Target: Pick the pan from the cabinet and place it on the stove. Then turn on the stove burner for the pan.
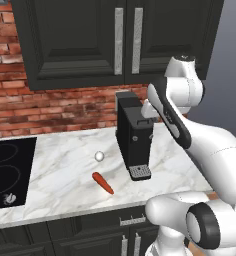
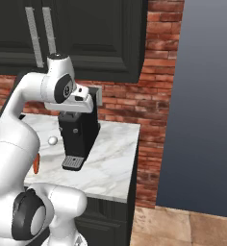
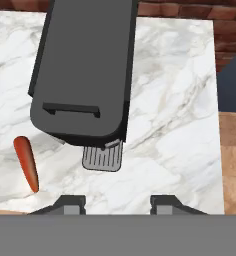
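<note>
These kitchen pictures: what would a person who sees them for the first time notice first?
Probably the tall black coffee machine standing on the white marble counter, with the robot's white arm bent just above it. Next, the orange carrot and a small white ball lying on the marble to its left. Overhead hangs the dark cabinet, both doors closed.

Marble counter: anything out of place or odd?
A bare orange carrot lies loose on the white marble counter beside a small white ball, neither in any dish. The black coffee machine stands upright. The dark charcoal cabinet doors are closed.
</note>
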